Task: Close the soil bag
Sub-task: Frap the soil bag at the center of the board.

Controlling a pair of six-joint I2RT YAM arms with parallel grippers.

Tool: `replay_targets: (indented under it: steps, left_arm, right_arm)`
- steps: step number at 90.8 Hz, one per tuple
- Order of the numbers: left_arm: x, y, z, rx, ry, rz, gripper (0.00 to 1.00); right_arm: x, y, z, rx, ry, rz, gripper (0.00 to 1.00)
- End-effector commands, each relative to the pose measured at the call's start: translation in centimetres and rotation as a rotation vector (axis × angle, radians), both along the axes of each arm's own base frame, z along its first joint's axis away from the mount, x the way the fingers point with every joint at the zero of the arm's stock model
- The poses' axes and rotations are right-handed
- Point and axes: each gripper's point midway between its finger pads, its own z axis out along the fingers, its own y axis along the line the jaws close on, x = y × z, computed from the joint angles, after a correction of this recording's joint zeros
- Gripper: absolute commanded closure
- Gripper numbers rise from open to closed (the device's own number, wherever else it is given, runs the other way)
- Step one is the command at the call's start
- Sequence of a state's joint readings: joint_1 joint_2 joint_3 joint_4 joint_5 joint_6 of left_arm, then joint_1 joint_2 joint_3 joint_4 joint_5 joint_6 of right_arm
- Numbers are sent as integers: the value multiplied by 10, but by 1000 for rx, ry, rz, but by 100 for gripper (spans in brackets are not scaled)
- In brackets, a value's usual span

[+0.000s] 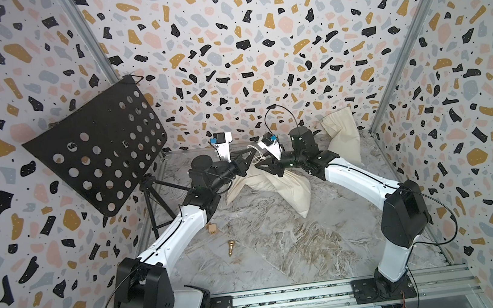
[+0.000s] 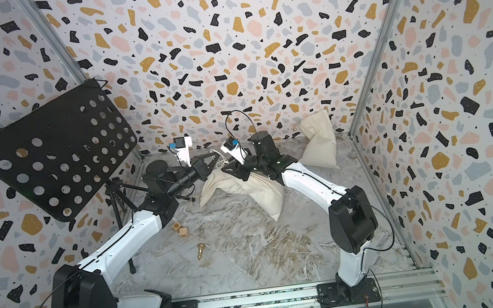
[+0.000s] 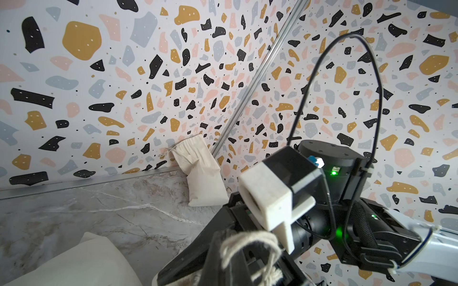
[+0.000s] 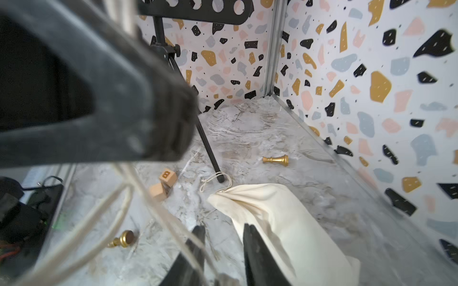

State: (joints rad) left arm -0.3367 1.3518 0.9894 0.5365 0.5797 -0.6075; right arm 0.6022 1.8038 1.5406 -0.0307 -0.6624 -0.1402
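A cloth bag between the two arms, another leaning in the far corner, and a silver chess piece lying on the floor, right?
The chess piece is gold, not silver; the right wrist view shows it. The cloth bag and the corner bag are as described.

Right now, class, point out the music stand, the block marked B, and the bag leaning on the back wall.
music stand (image 1: 99, 118): a top view, its perforated plate.
block marked B (image 4: 167, 175): right wrist view, its lettered face.
bag (image 2: 320, 144): a top view, middle of the cloth.
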Motion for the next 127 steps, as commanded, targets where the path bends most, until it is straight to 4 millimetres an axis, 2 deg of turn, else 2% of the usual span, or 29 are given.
replay_targets:
  steps: [1,5,15,28,47,65,75,84,102,108,118,127]
  left_arm:
    - [-27,5,57,-82,-164,-28,100]
    - [-33,8,66,-97,-182,-21,100]
    - [-53,16,97,-135,-241,-28,100]
    - [-78,25,141,-196,-321,-36,100]
    - [-100,34,190,-261,-396,-50,100]
    - [-105,41,209,-244,-431,2,100]
    - [-96,41,203,-237,-406,19,100]
    - [-84,34,186,-213,-366,6,100]
    - [-48,18,125,-233,-216,-22,100]
    - [-33,8,97,-205,-157,-26,100]
    - [-16,-7,52,-163,-70,-43,100]
    - [-10,-14,32,-181,-25,-78,100]
  right_arm:
    - [2,1,7,2,-41,6,76]
    - [5,-3,-9,-33,-35,-10,77]
    - [7,-24,-68,-167,20,-58,79]
    - [17,-69,-123,-342,77,-158,81]
    - [36,-147,-164,-538,133,-327,82]
    - [43,-201,-204,-660,212,-440,79]
    - [45,-216,-213,-733,216,-466,78]
    - [42,-206,-206,-685,224,-435,77]
    - [31,-164,-155,-438,167,-333,72]
    - [28,-156,-140,-395,140,-314,70]
    - [27,-158,-126,-399,101,-329,65]
    - [23,-162,-112,-401,70,-342,58]
